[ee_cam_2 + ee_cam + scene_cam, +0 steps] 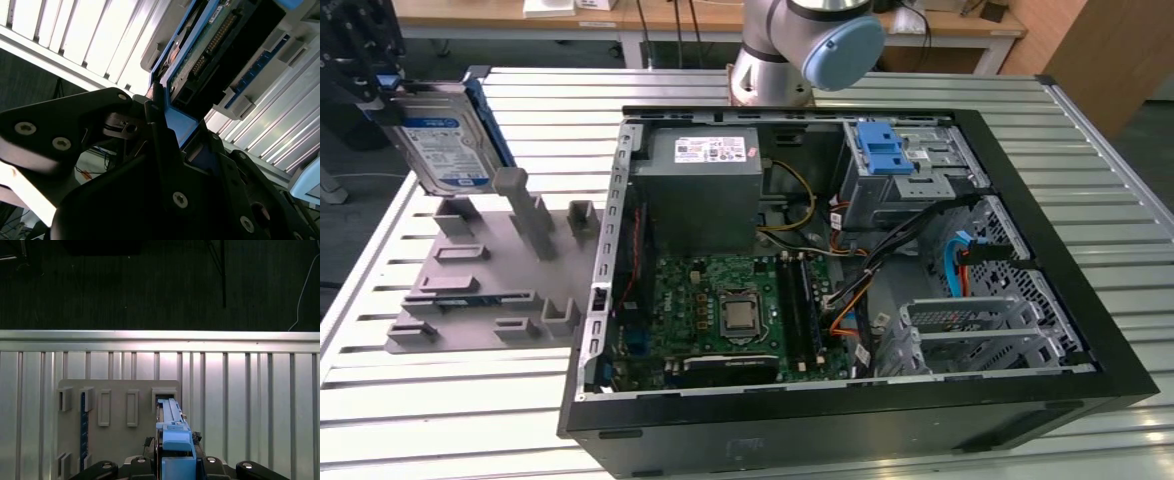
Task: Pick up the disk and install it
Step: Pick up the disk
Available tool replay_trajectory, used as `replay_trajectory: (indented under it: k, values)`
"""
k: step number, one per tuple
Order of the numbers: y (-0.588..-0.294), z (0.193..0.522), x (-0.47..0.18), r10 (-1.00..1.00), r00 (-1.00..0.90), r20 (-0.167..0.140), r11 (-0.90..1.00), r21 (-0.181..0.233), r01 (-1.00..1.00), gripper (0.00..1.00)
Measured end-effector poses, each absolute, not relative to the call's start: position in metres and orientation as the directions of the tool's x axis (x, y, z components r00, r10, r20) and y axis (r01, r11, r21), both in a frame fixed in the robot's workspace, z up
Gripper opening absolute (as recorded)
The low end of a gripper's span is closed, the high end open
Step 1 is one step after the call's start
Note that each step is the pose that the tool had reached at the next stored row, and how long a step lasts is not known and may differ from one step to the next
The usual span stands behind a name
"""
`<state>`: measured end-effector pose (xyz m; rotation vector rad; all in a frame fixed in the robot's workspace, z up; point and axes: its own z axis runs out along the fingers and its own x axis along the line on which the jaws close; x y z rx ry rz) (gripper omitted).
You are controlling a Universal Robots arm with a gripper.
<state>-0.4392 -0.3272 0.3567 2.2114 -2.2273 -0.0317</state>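
**Gripper** [376,92]: closed on the disk [447,148]. The black fingers [159,145] are clamped on the blue carrier frame at one end of the drive (the contact is plainest in the second wrist view).

**Disk:** held upright on edge, with the labelled face turned toward the exterior camera. It is over the grey slotted rack [487,285], near the table's [427,400] far corner on the exterior view's left. I cannot tell whether its lower edge sits in a rack slot or hangs clear of it. In the first wrist view the drive is seen edge-on, in line with a slot at one corner of the rack. A thin blue strip [83,425] stands in another slot.

**Computer case** [854,430]: open, lying on its side at the middle of the table, just beside the rack and well apart from the disk. Inside are:
- a grey box with a white sticker [707,190];
- a green motherboard [734,310] next to that box;
- a blue ridged clip [883,150] on the drive bay at the far side.

**Arm base** [801,50]: stands at the table's far edge, behind the case.
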Motion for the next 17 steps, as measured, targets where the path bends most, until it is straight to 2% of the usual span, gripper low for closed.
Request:
replay_trajectory:
  k: [17]
  values:
    - [-0.3270, 0.3609, -0.4392, -1.000, -0.007, -0.012, 0.007, 0.016, -1.000, 0.36]
